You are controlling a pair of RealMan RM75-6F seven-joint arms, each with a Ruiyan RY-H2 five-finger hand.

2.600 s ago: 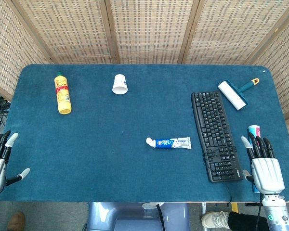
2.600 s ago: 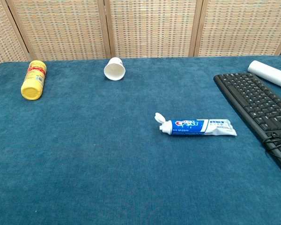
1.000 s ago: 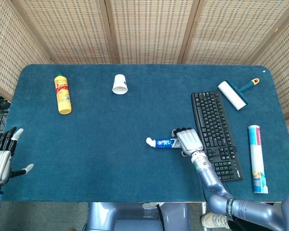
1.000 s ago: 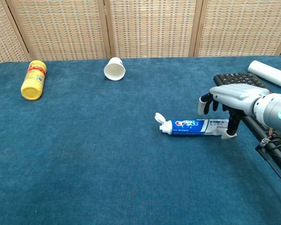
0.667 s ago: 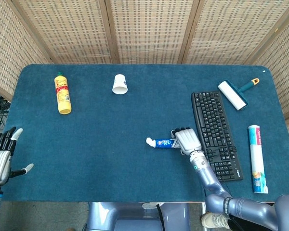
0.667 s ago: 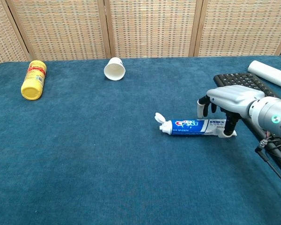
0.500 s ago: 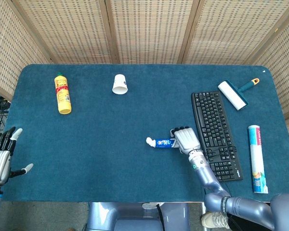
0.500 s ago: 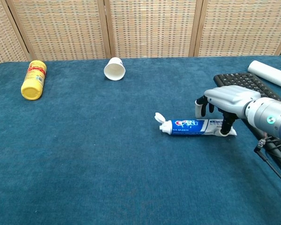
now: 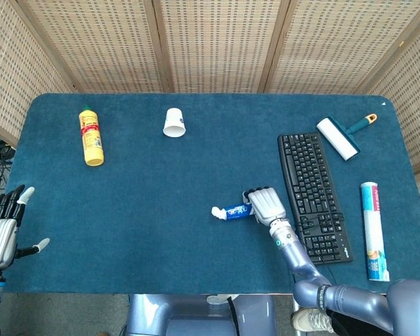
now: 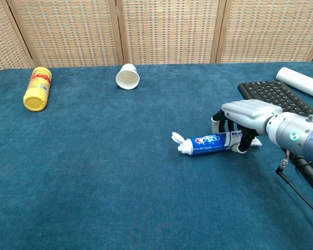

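Right hand (image 10: 239, 119) is gripping the toothpaste tube (image 10: 213, 144) at its crimped end, palm down, fingers (image 10: 217, 125) curling down on the far side of the tube and the thumb pressing on the near side. The tube is lying near the middle of the blue table (image 9: 161, 203), slightly skewed, its open flip cap (image 10: 177, 138) pointing toward the robot's left. In the head view the right hand (image 9: 264, 204) is covering the tube's tail, just beside the black keyboard (image 9: 312, 195).

Left hand (image 9: 1, 234) is hovering at the near left corner of the table, fingers spread wide, holding nothing.

A yellow bottle (image 9: 91, 136) is lying far left; a white paper cup (image 9: 174, 122) is lying on its side further back. A lint roller (image 9: 343, 136) and a tall cylindrical can (image 9: 373, 230) are sitting to the right of the keyboard.
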